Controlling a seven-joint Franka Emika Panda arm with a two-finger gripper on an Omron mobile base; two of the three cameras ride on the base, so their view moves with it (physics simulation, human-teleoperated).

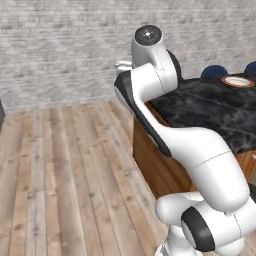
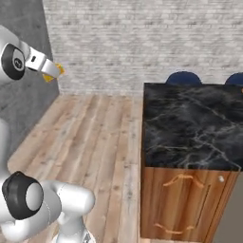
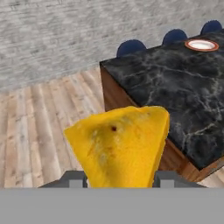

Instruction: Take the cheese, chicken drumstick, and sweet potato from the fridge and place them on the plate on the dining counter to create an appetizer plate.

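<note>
Yellow-orange filled the lower middle of the hand view: the cheese [image 3: 120, 146], a blocky wedge with a small dark speck on its face, sat right between the pincer's [image 3: 119, 178] two dark tips, one showing at each lower corner of the wedge. The pincer was pinching the cheese, held up in the air above the wooden floor [image 3: 39, 122], well apart from the counter.

In the right base view, at the far left, the pincer [image 2: 51, 72] stuck out from the white arm [image 2: 19, 59] high against the grey brick wall [image 2: 142, 38], with a sliver of the cheese [image 2: 56, 72] showing yellow at its tip. In the left base view the bulk of the arm [image 1: 150, 80] stood in front of the hand, so the grip could not be judged there.

To the right of the cheese lay the dining counter [image 3: 175, 92], its black marble top veined in pale lines over a wooden base [image 2: 185, 204]. The plate [image 3: 201, 44], white in the centre with a red rim, rested on the far right part of the top, well away from the held wedge; it also showed at the right edge of the left base view [image 1: 237, 81]. Blue stools [image 3: 131, 47] stood along the far side of the counter. No brand, label or readable writing appeared on the cheese, the plate or the counter.
</note>
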